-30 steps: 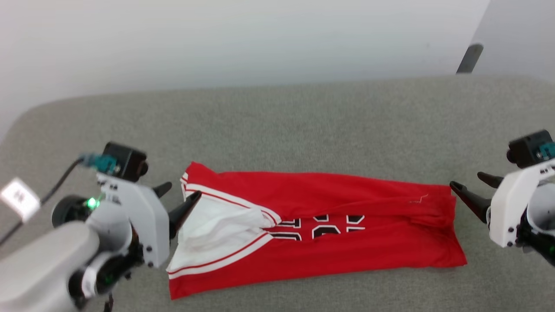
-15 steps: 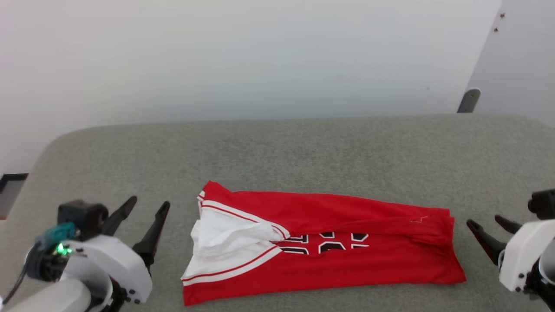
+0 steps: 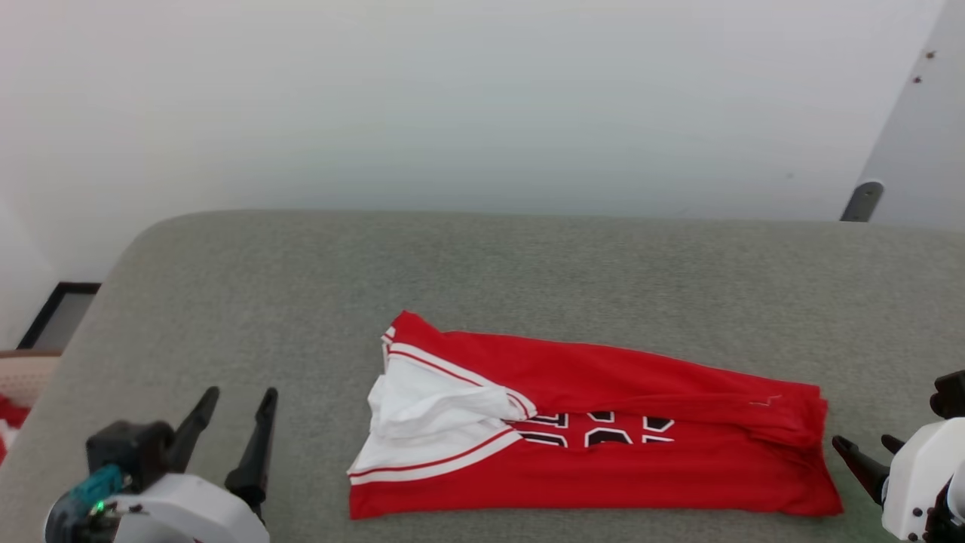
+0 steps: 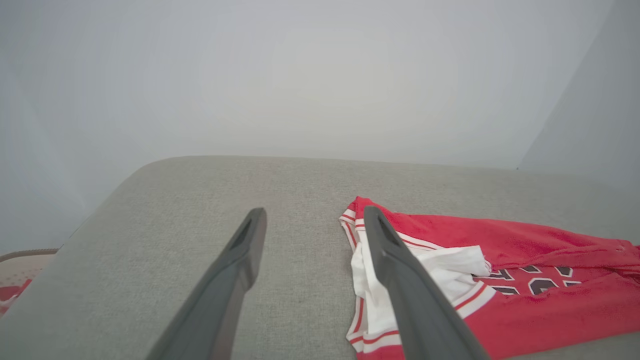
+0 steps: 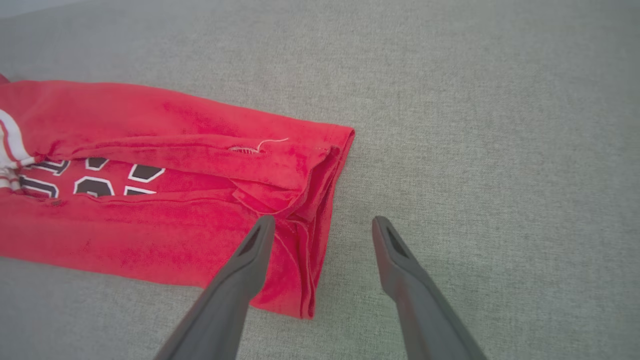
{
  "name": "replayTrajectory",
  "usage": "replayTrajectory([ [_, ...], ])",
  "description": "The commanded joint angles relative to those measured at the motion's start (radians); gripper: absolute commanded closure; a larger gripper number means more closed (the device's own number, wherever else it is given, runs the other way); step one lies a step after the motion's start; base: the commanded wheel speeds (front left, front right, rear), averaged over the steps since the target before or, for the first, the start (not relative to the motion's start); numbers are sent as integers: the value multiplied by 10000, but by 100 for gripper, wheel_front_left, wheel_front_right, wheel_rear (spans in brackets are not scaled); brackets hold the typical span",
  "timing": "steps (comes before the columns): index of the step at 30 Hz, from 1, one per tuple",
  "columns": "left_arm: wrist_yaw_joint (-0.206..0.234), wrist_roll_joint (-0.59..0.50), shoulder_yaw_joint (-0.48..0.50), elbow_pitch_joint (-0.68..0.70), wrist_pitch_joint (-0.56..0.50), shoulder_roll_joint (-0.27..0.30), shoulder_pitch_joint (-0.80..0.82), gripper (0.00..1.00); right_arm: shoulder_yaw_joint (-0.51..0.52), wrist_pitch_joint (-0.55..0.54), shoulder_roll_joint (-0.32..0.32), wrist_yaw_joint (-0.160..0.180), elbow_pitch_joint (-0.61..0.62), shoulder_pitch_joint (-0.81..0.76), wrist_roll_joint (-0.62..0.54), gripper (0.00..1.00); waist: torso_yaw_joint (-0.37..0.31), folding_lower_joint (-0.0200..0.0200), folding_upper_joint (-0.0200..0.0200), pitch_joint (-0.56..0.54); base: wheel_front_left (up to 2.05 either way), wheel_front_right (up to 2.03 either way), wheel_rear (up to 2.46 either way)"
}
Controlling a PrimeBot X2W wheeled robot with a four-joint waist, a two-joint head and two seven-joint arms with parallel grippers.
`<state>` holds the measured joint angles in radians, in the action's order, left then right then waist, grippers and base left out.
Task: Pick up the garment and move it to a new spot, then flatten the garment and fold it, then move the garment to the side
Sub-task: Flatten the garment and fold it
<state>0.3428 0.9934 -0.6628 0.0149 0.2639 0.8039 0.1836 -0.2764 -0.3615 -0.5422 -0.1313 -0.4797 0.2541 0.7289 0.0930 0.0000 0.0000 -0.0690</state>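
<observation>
The garment (image 3: 603, 445) is a bright red shirt with white sleeve ends and black-and-white print, folded into a long band on the grey padded surface (image 3: 482, 279). It also lies at the right in the left wrist view (image 4: 525, 280) and at the left in the right wrist view (image 5: 165, 190). My left gripper (image 3: 237, 394) stands open at the lower left, well clear of the garment's white end. At the lower right, the right gripper (image 3: 867, 445) is open just past the garment's red end, with nothing between its fingers (image 5: 245, 260).
A pale wall rises behind the padded surface. A beige perforated basket (image 3: 19, 377) with red-and-white cloth in it peeks in at the left edge. A dark frame (image 3: 60, 317) sits on the floor at the left. A grey post (image 3: 859, 200) stands at the back right.
The head camera has tilted up, so the whole scene sits lower. The left gripper has drawn back from the garment's white end toward the lower left. The right gripper sits lower too.
</observation>
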Motion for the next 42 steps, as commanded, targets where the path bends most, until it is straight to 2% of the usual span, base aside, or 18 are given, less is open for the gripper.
replayTrajectory([
  [1, -111, -330, 458, -66, -6, -290, -400, 0, 48, -104, 75, 10, -156, 101, -75, 0, 211, 0, 0, 62, 0, 0, 0],
  [6, -502, -1248, 1682, -225, -6, -1036, -1197, 0, 13, -432, 87, 10, -707, 316, -68, 0, 586, 0, 0, 183, 0, 0, 0],
  [13, -1183, -2018, 2801, -566, -6, -1913, -1894, 0, -90, -707, 129, 10, -1609, 779, -221, 0, 1127, 0, 0, 431, 0, 0, 0],
  [22, -1836, -2677, 3561, -853, -5, -2845, -2009, 0, -222, -865, 106, 11, -2963, 1552, -493, 0, 1668, 0, 0, 1024, 0, 0, 0],
  [25, -2058, -2892, 3736, -942, -5, -3129, -2029, 0, -108, -1079, 320, 11, -3687, 1859, -491, 0, 1797, 0, 0, 1205, 0, 0, 0],
  [26, -2113, -2943, 3790, -979, -5, -3203, -2013, 0, -118, -1235, 403, 11, -3952, 1913, -462, 5, 1831, 0, 0, 1258, 0, 0, 0],
  [27, -2171, -2979, 3855, -1010, -5, -3292, -1983, 0, -222, -1422, 502, 10, -4128, 1922, -462, 64, 1867, 0, 0, 1295, 0, 0, 0],
  [28, -2230, -3032, 3916, -1042, -5, -3362, -1970, 0, -276, -1542, 608, 10, -4267, 1963, -413, 100, 1893, 0, 0, 1322, 0, 0, 0],
  [31, -2374, -3164, 4101, -1082, -5, -3553, -1994, 0, -414, -1816, 788, 8, -4499, 2086, -271, 100, 1914, 0, 0, 1388, 0, 0, 0],
  [35, -2554, -3404, 4367, -1069, -5, -3778, -2072, 0, -466, -1819, 722, 13, -4503, 2302, -139, 100, 1877, 0, 0, 1442, 0, 0, 0],
  [42, -2889, -3751, 4824, -1156, -4, -4152, -2272, 0, -800, -1837, 227, 11, -3845, 2521, 363, 100, 1636, 0, 0, 1297, 0, 0, 0],
])
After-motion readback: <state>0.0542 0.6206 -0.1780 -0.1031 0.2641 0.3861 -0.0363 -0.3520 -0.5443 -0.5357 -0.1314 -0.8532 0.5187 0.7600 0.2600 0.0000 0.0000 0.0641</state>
